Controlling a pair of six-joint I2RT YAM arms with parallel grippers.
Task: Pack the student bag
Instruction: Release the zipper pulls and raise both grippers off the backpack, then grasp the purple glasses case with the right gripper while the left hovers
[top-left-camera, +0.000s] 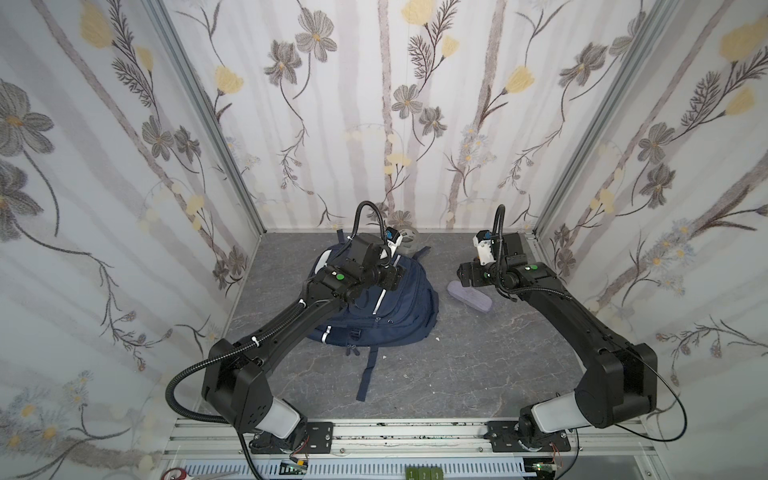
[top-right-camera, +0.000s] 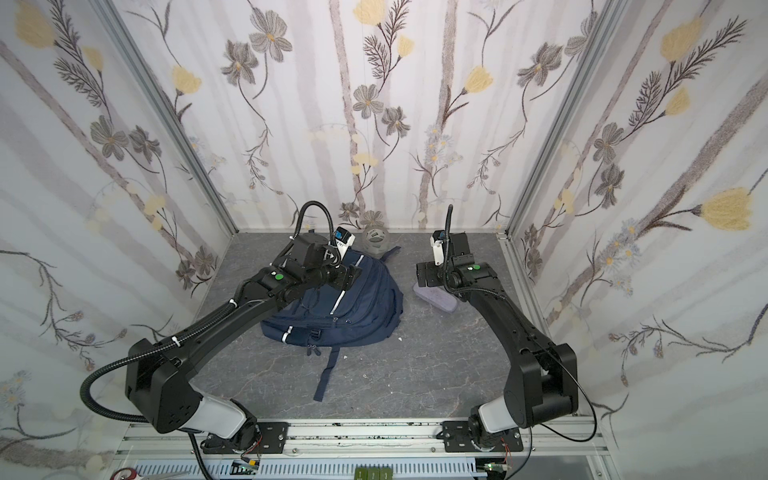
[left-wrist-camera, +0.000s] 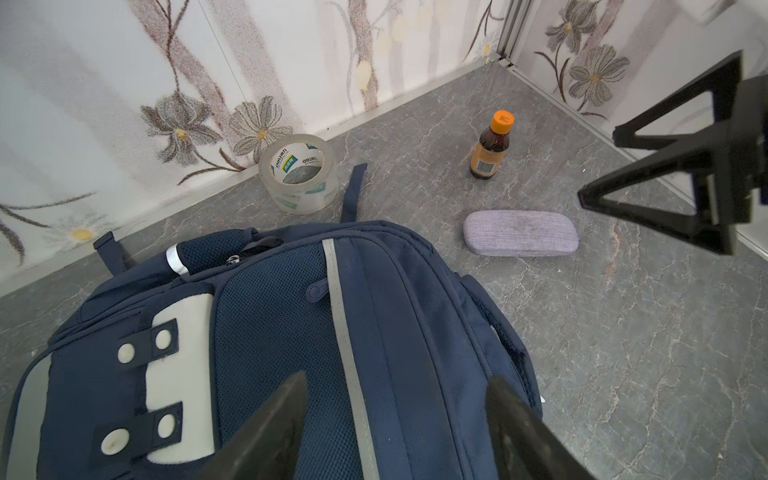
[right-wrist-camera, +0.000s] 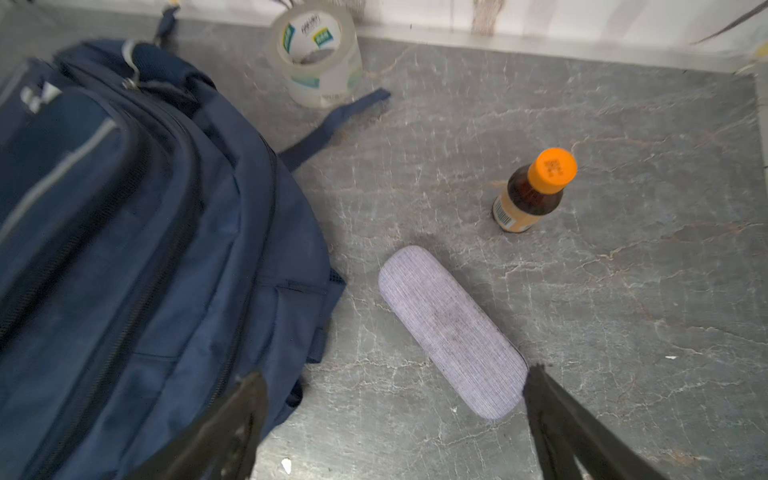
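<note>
The student bag (top-left-camera: 390, 309) (top-right-camera: 357, 309) is a navy backpack lying flat in the middle of the grey table, its zips closed. White patches and grey stripes show on it in the left wrist view (left-wrist-camera: 274, 316). My left gripper (top-left-camera: 397, 276) (left-wrist-camera: 397, 378) hovers open over the bag's upper part and holds nothing. My right gripper (top-left-camera: 462, 276) (right-wrist-camera: 395, 374) is open too, above bare table between the bag's side (right-wrist-camera: 124, 249) and a lilac-grey glasses case (right-wrist-camera: 453, 332) (top-left-camera: 471, 300).
A clear tape roll (left-wrist-camera: 297, 172) (top-left-camera: 409, 241) stands by the back wall behind the bag. A brown bottle with an orange cap (right-wrist-camera: 534, 191) (left-wrist-camera: 492, 145) stands upright beyond the case. A loose bag strap (top-left-camera: 368, 374) trails toward the front rail. Flowered walls close three sides.
</note>
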